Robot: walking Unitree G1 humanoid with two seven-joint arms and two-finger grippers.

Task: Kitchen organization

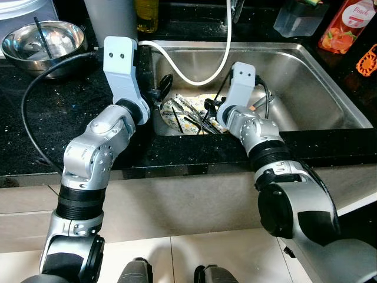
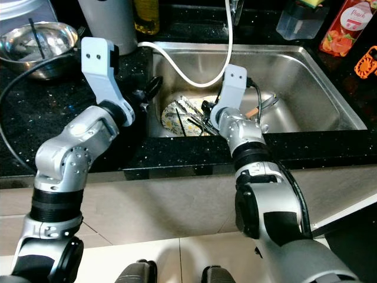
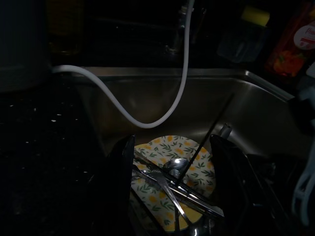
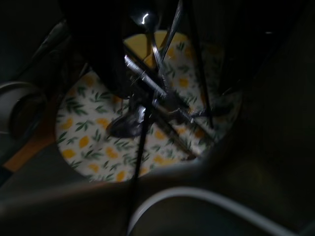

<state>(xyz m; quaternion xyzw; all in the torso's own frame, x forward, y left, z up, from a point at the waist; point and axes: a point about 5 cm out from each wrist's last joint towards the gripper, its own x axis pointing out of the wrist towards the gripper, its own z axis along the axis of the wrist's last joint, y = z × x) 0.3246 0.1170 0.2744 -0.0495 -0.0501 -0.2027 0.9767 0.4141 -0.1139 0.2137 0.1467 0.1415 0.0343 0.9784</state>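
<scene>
A: Nearest the lens, what's there?
B: The right gripper (image 4: 147, 93), down among cutlery (image 4: 162, 98) heaped on the patterned plate (image 4: 93, 142); whether it grips anything, I can't tell

A: And the left gripper (image 3: 170, 182)?
B: Fingers spread apart, empty, hovering over that plate in the sink (image 1: 306, 88)

One patterned plate (image 1: 177, 115), one steel bowl (image 1: 44, 44), one white hose (image 1: 194, 73), one peach bottle (image 1: 349, 23), one sink (image 1: 318, 88).

2 silver jointed arms, pale-blue wrist housings, black cables
</scene>
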